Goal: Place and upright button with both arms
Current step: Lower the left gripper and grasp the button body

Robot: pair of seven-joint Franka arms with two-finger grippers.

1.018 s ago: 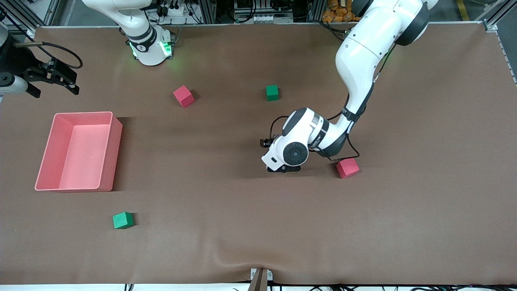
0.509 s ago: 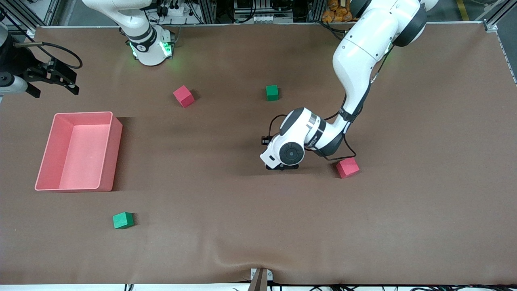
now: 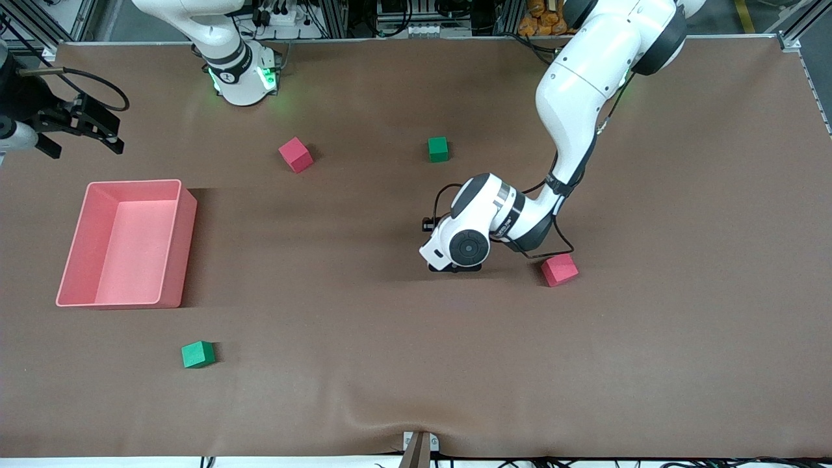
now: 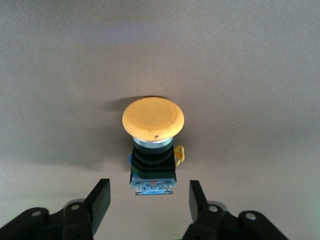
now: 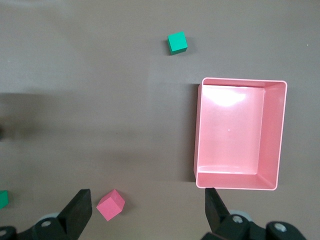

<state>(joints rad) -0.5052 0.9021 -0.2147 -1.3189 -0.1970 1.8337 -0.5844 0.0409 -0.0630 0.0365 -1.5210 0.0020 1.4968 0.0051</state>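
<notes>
Two arms here, but only one is doing anything. The left gripper (image 4: pixel 145 200) sits low over the table's middle, near a red cube (image 3: pixel 559 270), fingers spread wide with nothing between them. Compared with a second ago, its wrist has crept slightly toward the right arm's end. The button (image 4: pixel 153 145) seems to lie on the mat just ahead of those fingers (I can't tell if it's fully upright), so I'd guess a grasp comes next. The right gripper (image 5: pixel 145 210) waits, open, over the table by the pink bin (image 3: pixel 123 244).
</notes>
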